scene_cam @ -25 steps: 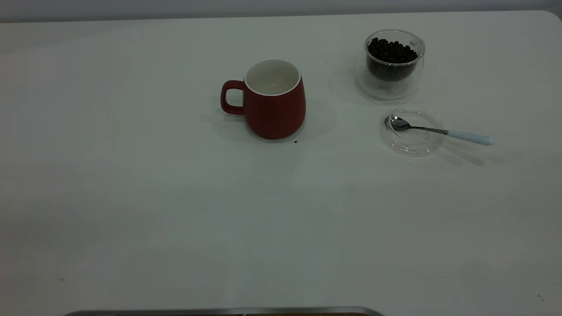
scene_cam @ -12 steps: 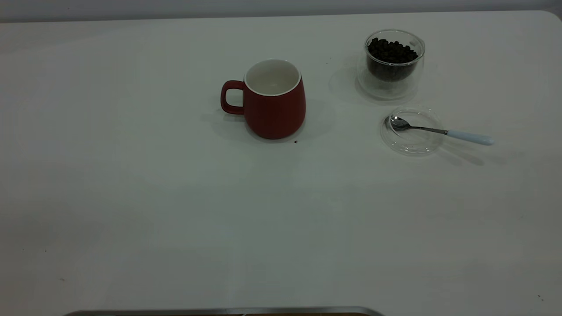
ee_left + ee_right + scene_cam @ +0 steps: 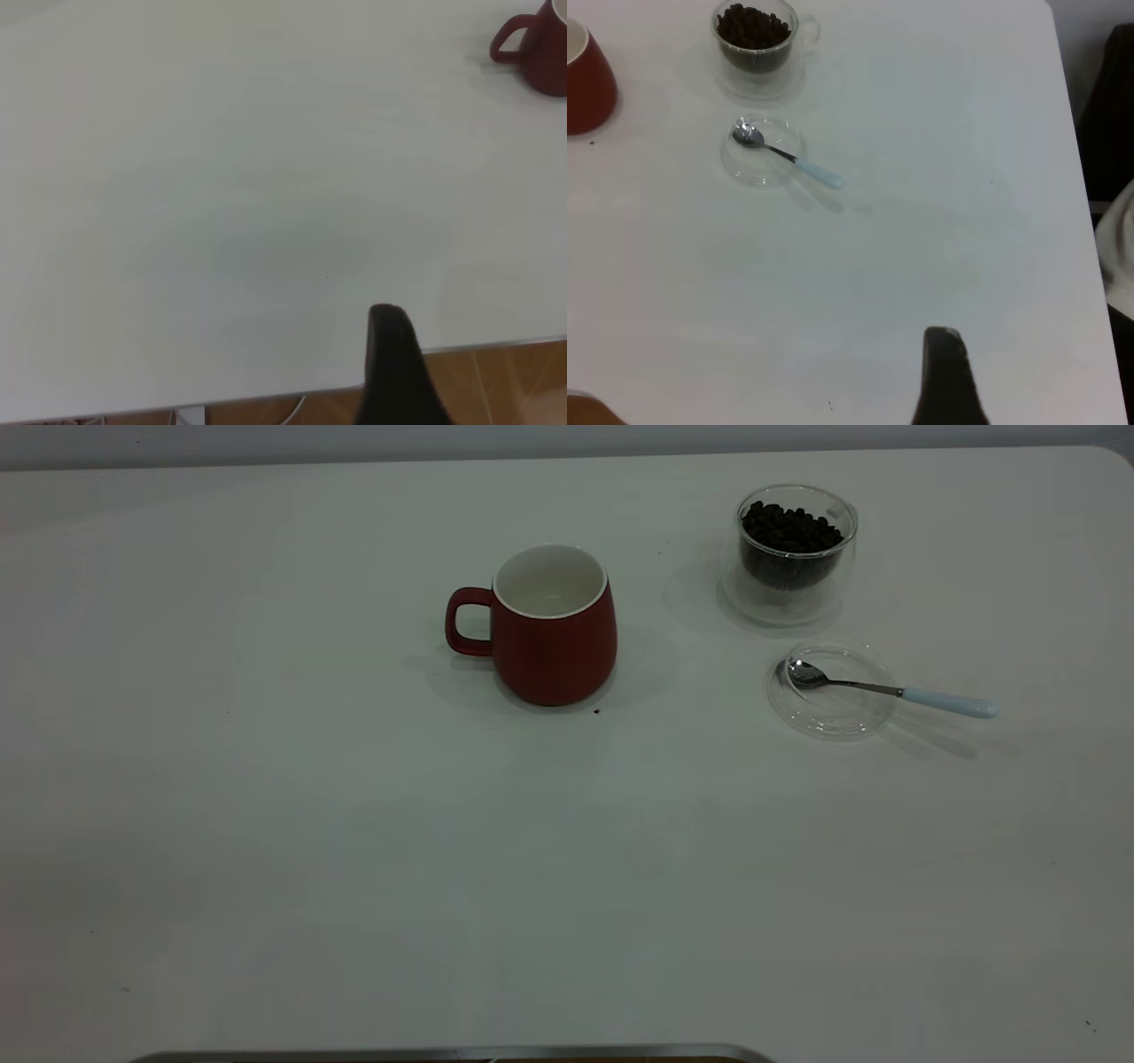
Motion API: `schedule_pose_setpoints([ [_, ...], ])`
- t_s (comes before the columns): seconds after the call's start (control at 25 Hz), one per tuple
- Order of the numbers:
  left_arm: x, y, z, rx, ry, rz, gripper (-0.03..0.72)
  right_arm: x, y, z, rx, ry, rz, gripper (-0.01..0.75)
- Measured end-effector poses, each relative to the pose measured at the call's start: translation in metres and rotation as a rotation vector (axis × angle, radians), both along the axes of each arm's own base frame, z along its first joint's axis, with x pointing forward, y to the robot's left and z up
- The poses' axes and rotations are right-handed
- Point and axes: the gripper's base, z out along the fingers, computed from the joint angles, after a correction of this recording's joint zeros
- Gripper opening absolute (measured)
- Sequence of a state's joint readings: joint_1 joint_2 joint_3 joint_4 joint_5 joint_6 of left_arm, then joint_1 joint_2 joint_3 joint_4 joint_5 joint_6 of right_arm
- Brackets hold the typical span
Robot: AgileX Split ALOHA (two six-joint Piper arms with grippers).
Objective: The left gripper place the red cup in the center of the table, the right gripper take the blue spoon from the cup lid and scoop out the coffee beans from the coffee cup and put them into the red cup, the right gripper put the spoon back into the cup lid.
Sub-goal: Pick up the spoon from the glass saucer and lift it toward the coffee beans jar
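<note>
White table (image 3: 354,824), right end effector (image 3: 946,376) empty above

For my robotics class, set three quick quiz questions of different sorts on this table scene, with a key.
1. True or false: the blue spoon has its bowl resting in the cup lid.
2. Which holds the coffee beans? A. the red cup B. the coffee cup C. the cup lid
3. Fill in: in the exterior view, the red cup's handle points toward the ____ side of the table.

Key: 1 true; 2 B; 3 left.
</note>
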State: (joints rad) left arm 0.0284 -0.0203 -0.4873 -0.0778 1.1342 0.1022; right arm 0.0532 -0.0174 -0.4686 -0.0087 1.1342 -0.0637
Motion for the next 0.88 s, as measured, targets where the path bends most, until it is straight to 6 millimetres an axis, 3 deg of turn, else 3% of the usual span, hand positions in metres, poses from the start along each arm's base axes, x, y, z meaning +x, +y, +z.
schedule_pose_setpoints([
  [0.36,0.0,0.0,0.0,0.0,0.0,0.0,0.533,0.0,0.001,0.001,0.008,-0.002,0.004,0.548],
  [0.56,0.0,0.0,0.0,0.0,0.0,0.0,0.533,0.003,0.003,0.017,0.032,0.015,0.011,0.548],
  [0.68,0.0,0.0,0.0,0.0,0.0,0.0,0.533,0.023,0.006,0.029,0.076,0.077,0.014,0.548],
  [0.88,0.0,0.0,0.0,0.0,0.0,0.0,0.533,0.092,0.018,0.032,0.197,0.173,0.021,0.548],
])
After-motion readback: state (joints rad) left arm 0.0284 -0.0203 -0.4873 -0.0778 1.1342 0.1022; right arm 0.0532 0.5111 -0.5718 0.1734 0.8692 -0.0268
